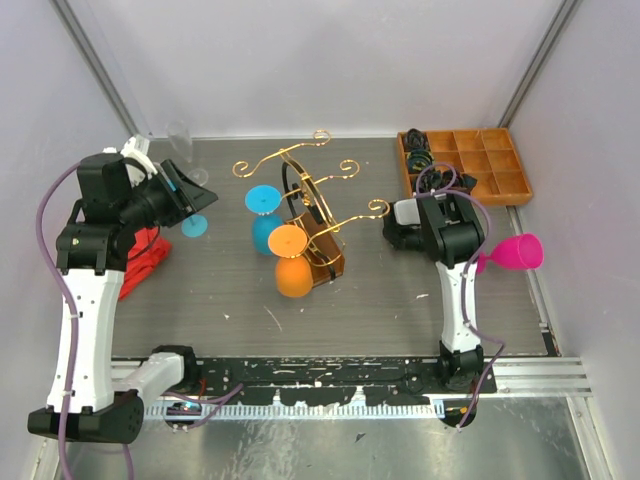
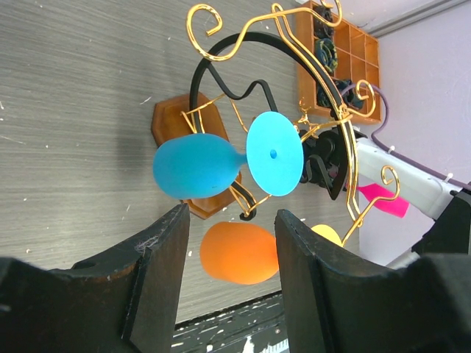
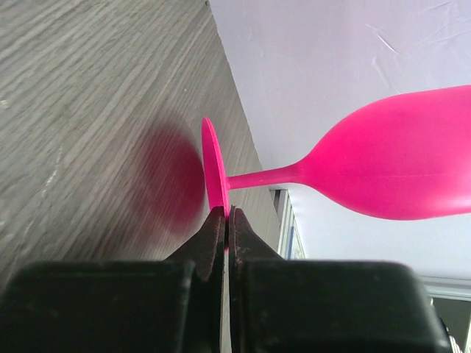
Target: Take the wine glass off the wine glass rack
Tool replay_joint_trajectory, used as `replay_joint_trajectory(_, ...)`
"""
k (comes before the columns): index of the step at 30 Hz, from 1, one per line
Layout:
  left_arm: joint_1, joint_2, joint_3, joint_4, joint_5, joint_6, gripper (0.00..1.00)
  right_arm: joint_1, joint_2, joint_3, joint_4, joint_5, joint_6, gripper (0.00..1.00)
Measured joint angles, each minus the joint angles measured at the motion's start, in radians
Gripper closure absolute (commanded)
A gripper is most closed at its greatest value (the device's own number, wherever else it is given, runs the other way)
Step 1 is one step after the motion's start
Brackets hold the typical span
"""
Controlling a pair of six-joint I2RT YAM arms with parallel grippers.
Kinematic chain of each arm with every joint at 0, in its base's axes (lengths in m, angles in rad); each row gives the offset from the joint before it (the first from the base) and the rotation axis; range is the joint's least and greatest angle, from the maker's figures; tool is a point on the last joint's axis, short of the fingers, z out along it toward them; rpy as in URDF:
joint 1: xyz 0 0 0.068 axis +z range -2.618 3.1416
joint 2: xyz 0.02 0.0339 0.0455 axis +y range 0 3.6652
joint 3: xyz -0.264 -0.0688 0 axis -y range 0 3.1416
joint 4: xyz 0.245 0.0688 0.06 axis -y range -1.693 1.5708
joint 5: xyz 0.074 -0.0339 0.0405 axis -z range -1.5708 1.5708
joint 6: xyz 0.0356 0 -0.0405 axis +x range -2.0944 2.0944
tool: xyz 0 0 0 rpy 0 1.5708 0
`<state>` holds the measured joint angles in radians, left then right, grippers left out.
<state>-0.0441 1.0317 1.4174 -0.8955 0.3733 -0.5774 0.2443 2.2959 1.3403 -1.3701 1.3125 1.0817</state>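
— Which step are they on, do you reckon?

— One glass looks to be off already. The right hand [image 3: 224, 220] is pinched shut on the rim of the pink glass [image 1: 517, 252], right on its flat round foot. It holds the glass sideways over the right edge of the surface [image 1: 230, 290], bowl towards the wall.

— And the rack?

— The rack [image 1: 328, 255] stands about mid-surface, a little towards the far edge. It's thin gold wire with arms ending in curls, on a small brown wooden block. A blue glass [image 2: 195, 165] and an orange glass [image 2: 239, 252] hang from it by their feet, bowls down and tilted, with the orange one on the near-edge side.

— What's the left hand doing?

— The left hand [image 2: 232, 213] is open and empty, fingers spread. It points at the blue glass from the left edge side and isn't touching it. I'd say that one is next.

— So what does the move need?

— My guess is it goes in level, takes the thin stem between bowl and foot, and closes softly. Then the foot has to slide out along the wires past the curl, because a straight pull would snag.

— Tricky stuff to hold?

— The glasses look matte, smooth and opaque, plastic I'd say, so probably light and a bit slippery. The surface is grey with a wood grain. There's also a brown wooden tray [image 1: 495, 160] with compartments in the far right corner.
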Motion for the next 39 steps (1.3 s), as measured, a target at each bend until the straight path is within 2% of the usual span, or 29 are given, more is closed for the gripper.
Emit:
replay_joint_trajectory(4,0.000,0.000,0.000,0.000,0.000,0.001,0.43,0.017,-0.011,-0.019,0.087,-0.021,-0.119,0.98)
replay_joint_trajectory(8,0.000,0.000,0.000,-0.001,-0.001,0.007,0.43,0.028,-0.052,-0.066,0.187,-0.051,-0.253,0.81)
replay_joint_trajectory(12,-0.002,0.000,0.000,-0.001,-0.002,0.008,0.43,0.037,-0.057,-0.067,0.263,-0.109,-0.302,0.72)
replay_joint_trajectory(25,-0.006,0.000,0.000,-0.002,-0.005,0.019,0.43,0.110,-0.080,-0.066,0.312,-0.161,-0.452,0.67)
replay_joint_trajectory(31,-0.006,0.000,0.000,-0.007,-0.007,0.022,0.43,0.164,-0.191,-0.042,0.403,-0.318,-0.530,0.58)
replay_joint_trajectory(39,-0.008,0.000,0.000,-0.008,-0.008,0.023,0.43,0.169,-0.302,-0.008,0.527,-0.588,-0.624,0.55)
